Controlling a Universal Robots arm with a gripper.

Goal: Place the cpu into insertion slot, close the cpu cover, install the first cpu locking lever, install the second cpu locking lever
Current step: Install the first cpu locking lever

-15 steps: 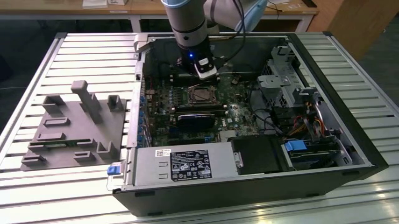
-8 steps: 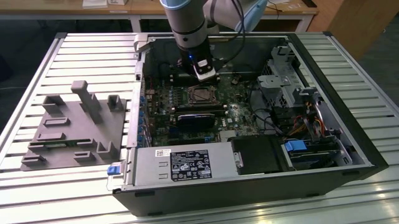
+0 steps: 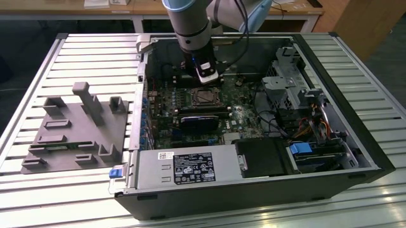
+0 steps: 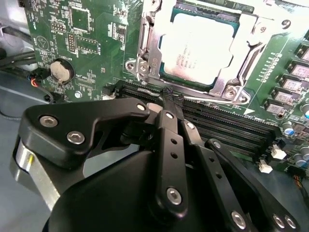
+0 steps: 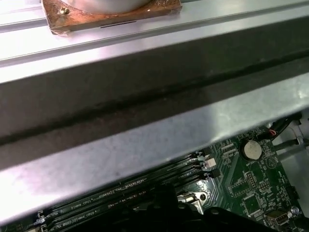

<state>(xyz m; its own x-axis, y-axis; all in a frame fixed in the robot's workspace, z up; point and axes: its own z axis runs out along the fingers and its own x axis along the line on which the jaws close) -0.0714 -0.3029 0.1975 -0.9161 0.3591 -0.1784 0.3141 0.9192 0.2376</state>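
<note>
A silvery case rail (image 5: 145, 140) crosses over the green board (image 5: 241, 193). Black memory slots (image 5: 120, 193) end near a coin battery (image 5: 251, 150).

The arm (image 3: 190, 26) is a grey tube with a pale blue joint cap (image 3: 184, 4) and a black cable (image 3: 242, 23). The gripper (image 4: 171, 100) is matt black, with jointed bars, silver screws (image 4: 174, 195) and a silver ring (image 4: 29, 169).
</note>
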